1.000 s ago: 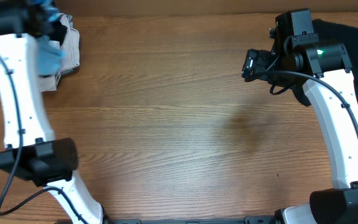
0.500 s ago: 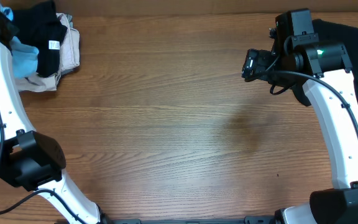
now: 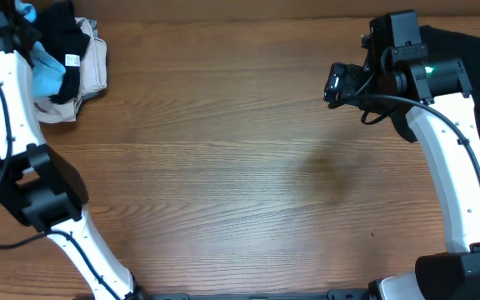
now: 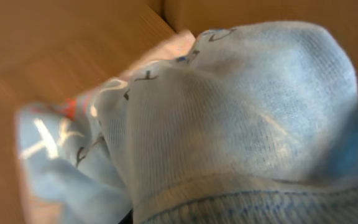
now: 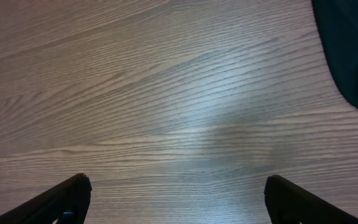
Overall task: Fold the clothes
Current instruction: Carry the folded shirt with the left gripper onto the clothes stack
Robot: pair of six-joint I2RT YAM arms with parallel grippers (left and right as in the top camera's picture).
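The light blue T-shirt (image 3: 46, 76) hangs bunched at the far left, over a pile of clothes. It fills the left wrist view (image 4: 229, 124), showing white print and a bit of red-pink lettering. My left gripper (image 3: 19, 29) is over the pile at the top left corner, its fingers hidden by the cloth it holds. My right gripper (image 3: 333, 83) is open and empty above bare table, its fingertips wide apart in the right wrist view (image 5: 179, 199). A large black garment (image 3: 473, 75) lies at the right edge behind the right arm, with a corner in the right wrist view (image 5: 353, 50).
The pile at the top left holds a black cloth with a white label (image 3: 63, 42) and a beige cloth (image 3: 96, 68). The wooden table (image 3: 240, 167) stretches between the two arms. The arm bases stand at the front corners.
My left arm came down a little, lowering the light blue T-shirt over the pile and uncovering the black cloth. The right arm has not moved.
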